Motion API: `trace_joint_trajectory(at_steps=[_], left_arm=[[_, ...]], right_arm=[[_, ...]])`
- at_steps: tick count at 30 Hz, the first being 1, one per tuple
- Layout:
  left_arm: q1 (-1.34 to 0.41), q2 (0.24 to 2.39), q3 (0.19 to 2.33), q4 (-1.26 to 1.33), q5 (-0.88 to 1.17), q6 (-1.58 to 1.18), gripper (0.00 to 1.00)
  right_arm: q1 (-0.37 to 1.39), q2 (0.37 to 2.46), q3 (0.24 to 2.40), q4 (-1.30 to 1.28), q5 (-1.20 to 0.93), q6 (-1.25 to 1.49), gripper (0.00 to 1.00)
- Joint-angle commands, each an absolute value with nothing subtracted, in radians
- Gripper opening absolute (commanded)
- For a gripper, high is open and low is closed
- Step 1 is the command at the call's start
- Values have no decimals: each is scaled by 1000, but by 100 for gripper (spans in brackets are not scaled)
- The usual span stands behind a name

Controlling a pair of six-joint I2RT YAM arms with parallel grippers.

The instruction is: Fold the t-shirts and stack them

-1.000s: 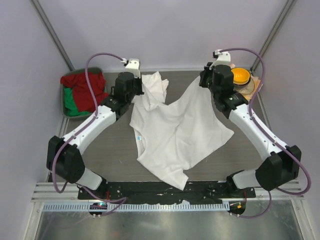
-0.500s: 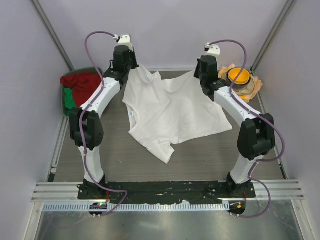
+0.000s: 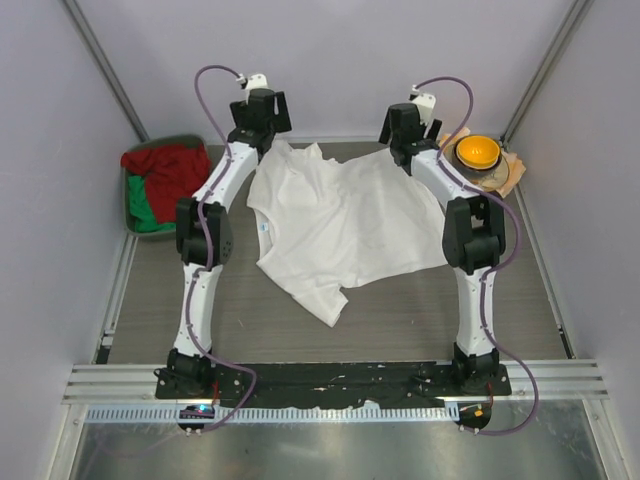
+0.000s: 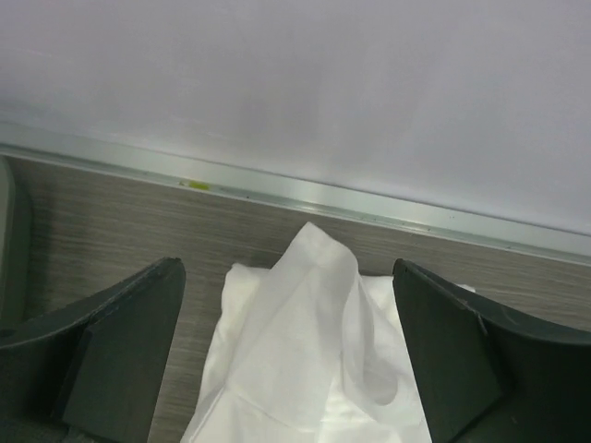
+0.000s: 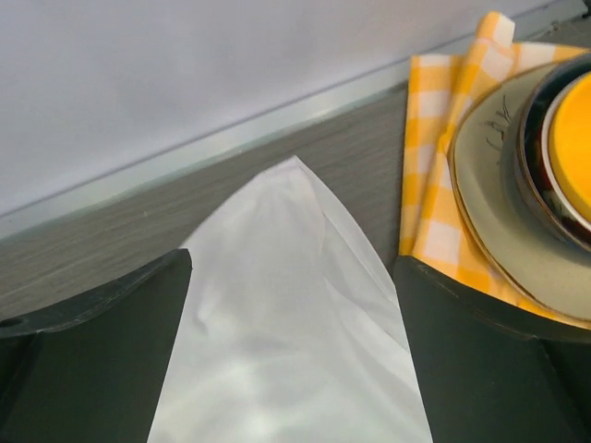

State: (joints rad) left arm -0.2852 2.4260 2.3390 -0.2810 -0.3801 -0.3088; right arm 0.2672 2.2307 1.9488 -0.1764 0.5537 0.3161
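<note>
One white t-shirt lies spread out but rumpled on the grey wood-grain surface. Its far edge is close to the metal rail at the back wall, and a crumpled flap points toward the near edge at its lower left. Both arms stretch to the far side, one at each far corner of the shirt.

The left hand is spread wide. In its wrist view the two dark fingers stand well apart, and a peaked corner of the shirt lies loose between them, not pinched. The right hand is spread just as wide. Its fingers flank another pointed shirt corner, which rests flat on the surface and is not gripped.

Just beside that corner, to the right, a yellow-and-white checked cloth lies on the surface. A beige plate sits on it, and on the plate stands a dark-rimmed bowl with a yellow-orange bowl inside.

At the far left of the surface, well apart from the shirt, is a grey-green bin. It holds a bunched red cloth and a green cloth beneath it.
</note>
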Motion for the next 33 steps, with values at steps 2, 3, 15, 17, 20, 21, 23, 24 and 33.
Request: trace_joint_trajectory(at_steps=[2, 3, 15, 17, 20, 21, 23, 24, 33], left_arm=[[-294, 2150, 2130, -308, -397, -420, 100], [-302, 2107, 2087, -340, -400, -446, 100], [-646, 1563, 1240, -566, -433, -800, 100], [-701, 1543, 1116, -523, -399, -879, 100], [-765, 1517, 997, -515, -377, -986, 100], [-779, 1510, 973, -515, -377, -1014, 100], [-827, 1477, 905, -520, -383, -1081, 100], [-844, 1465, 890, -529, -391, -1101, 100], [-962, 1463, 813, -563, -531, -1226, 100]], right_arm=[[279, 2000, 1804, -112, 577, 341, 99], [284, 1953, 1728, -110, 571, 342, 99], [442, 1550, 1167, -333, 456, 400, 100], [445, 1499, 1111, -337, 405, 422, 99], [482, 1430, 1022, -337, 411, 434, 98], [506, 1414, 994, -347, 423, 436, 98], [528, 1372, 976, -359, 436, 439, 98], [537, 1359, 967, -376, 437, 442, 98], [615, 1296, 931, -387, 469, 453, 97]])
